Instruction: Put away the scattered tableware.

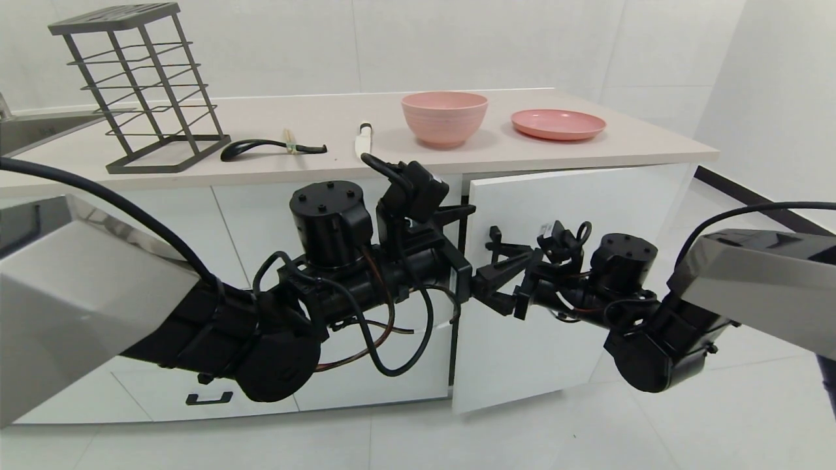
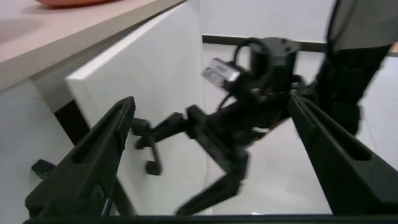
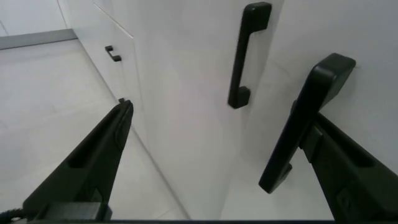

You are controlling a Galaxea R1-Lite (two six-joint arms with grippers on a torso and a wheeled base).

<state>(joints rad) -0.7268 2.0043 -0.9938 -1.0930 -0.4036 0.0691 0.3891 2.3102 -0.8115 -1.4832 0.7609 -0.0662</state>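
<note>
Pink bowl [image 1: 444, 117] and plate [image 1: 558, 124] sit near your tabletop's [image 1: 326, 117] right edge, well above your left hand [image 2: 211, 107] and right hand [image 3: 229, 87], both spread open before the ajar cabinet door [image 1: 588, 209].

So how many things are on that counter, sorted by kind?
Pink bowl: 1
Pink plate: 1
Black spoon: 1
Chopsticks: 1 pair
Knife: 1
Wire rack: 1
Total: 6
</note>
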